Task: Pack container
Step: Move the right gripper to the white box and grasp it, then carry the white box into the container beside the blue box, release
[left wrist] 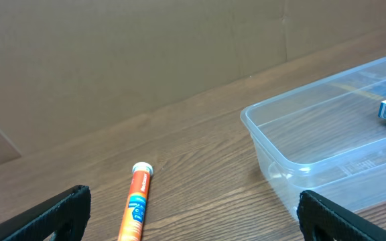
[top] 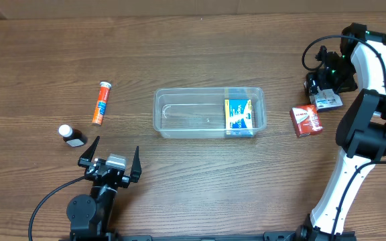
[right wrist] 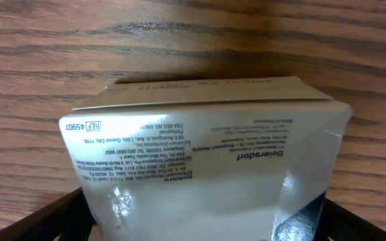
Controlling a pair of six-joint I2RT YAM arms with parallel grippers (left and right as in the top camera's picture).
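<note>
Counter [top: 200, 40]: brown wood.
Container [top: 179, 117]: clear rectangular plastic tub, between hands.
Left hand [top: 117, 145]: spread wide.
Right hand [top: 323, 92]: astride pale carton [right wrist: 200, 154], grip unclear.

— What place is this?
— A robot lab bench: wood-grain table [top: 200, 181], cabled left arm [top: 91, 204] and right arm [top: 370, 127], plain brown board [left wrist: 146, 53] ahead of the left gripper [left wrist: 193, 201]

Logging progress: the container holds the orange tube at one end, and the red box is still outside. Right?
No: the overhead view shows a blue-and-yellow box at that end of the container; the orange tube lies on the table. The red box is still outside.
</note>
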